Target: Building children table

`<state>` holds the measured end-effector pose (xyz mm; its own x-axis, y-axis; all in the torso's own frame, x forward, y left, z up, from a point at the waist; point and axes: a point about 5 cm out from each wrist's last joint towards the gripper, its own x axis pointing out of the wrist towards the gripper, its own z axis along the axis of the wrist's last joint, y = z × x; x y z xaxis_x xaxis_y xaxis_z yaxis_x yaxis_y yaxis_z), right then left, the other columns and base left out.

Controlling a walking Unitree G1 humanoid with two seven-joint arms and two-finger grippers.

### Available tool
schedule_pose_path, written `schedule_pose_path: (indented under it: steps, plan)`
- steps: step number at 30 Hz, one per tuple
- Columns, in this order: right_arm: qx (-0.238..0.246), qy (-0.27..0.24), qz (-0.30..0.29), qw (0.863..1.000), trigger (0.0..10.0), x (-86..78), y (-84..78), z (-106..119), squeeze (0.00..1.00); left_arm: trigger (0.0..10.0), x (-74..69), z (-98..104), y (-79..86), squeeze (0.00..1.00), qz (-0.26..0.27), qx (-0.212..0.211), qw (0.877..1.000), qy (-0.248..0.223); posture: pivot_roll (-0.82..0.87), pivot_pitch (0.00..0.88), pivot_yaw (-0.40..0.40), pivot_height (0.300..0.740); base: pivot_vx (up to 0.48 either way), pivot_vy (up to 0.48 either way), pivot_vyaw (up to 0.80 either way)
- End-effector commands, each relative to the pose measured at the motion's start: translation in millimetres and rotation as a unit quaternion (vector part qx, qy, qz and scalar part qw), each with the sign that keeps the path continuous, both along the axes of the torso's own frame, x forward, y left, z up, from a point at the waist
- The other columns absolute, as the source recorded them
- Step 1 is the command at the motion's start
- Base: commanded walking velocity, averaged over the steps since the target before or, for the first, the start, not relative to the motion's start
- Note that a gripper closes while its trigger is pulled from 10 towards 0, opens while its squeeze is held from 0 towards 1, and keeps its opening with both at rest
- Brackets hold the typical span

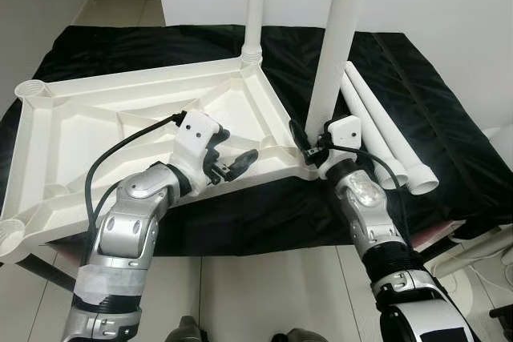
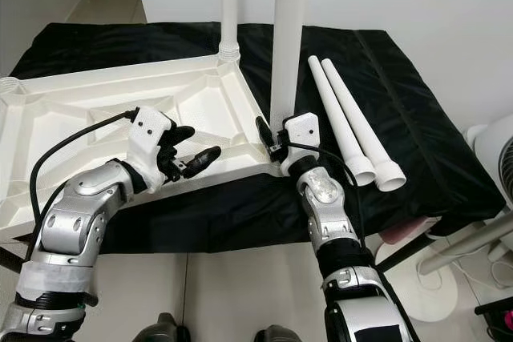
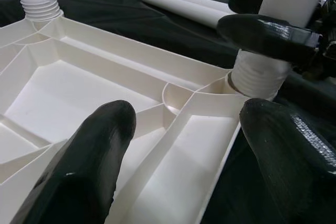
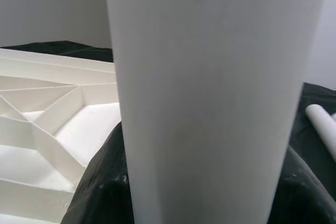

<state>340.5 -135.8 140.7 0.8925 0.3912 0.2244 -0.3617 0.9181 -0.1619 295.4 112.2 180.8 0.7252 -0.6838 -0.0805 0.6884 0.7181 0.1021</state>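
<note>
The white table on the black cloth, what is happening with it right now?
The robot is assembling an upside-down white tabletop on a black cloth. One leg already stands in the far corner socket. The right gripper is shut on a second leg, held upright in the near corner socket. The left gripper hovers open over the tabletop's near edge, beside that corner. Two more legs lie loose on the cloth to the right.

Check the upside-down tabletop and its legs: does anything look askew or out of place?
The tabletop overhangs the black-covered surface at its near left corner. Two legs stand upright; two spare legs lie unfitted beside it.
</note>
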Motion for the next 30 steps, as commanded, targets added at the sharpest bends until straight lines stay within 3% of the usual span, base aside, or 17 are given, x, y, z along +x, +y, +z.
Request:
schedule_pose_path:
  steps: [1, 12, 18, 22, 30]
  plan:
    - [-0.010, 0.074, -0.014, 0.997, 10.0, -7.1, -8.8, -33, 0.00, 10.0, -2.9, 2, -4.8, 0.00, -0.042, 0.008, 0.999, 0.002, -0.03, 0.041, 0.004, 0.740, 0.000, 0.000, 0.00]
    - [0.057, 0.097, -0.034, 0.993, 10.0, 0.9, -7.6, -34, 0.00, 10.0, 0.9, 8, -4.6, 0.00, -0.032, 0.006, 0.999, -0.005, -0.04, 0.039, 0.016, 0.740, 0.000, 0.000, 0.00]
    - [0.030, 0.077, 0.018, 0.996, 10.0, 1.4, 10.0, -29, 0.00, 10.0, 3.2, 11, -3.6, 0.00, -0.023, 0.006, 1.000, -0.010, -0.04, 0.037, 0.018, 0.740, 0.000, 0.000, 0.00]
    - [0.025, 0.073, 0.026, 0.997, 10.0, 1.3, 12.8, -29, 0.00, 10.0, 3.9, 12, -3.1, 0.00, -0.021, 0.006, 1.000, -0.011, -0.03, 0.033, 0.018, 0.740, 0.000, 0.000, 0.00]
    - [-0.033, 0.068, 0.078, 0.994, 10.0, -3.4, 21.5, -33, 0.00, 10.0, 2.5, 13, -3.7, 0.00, -0.022, 0.006, 1.000, -0.013, -0.03, 0.026, 0.013, 0.740, 0.000, 0.000, 0.00]
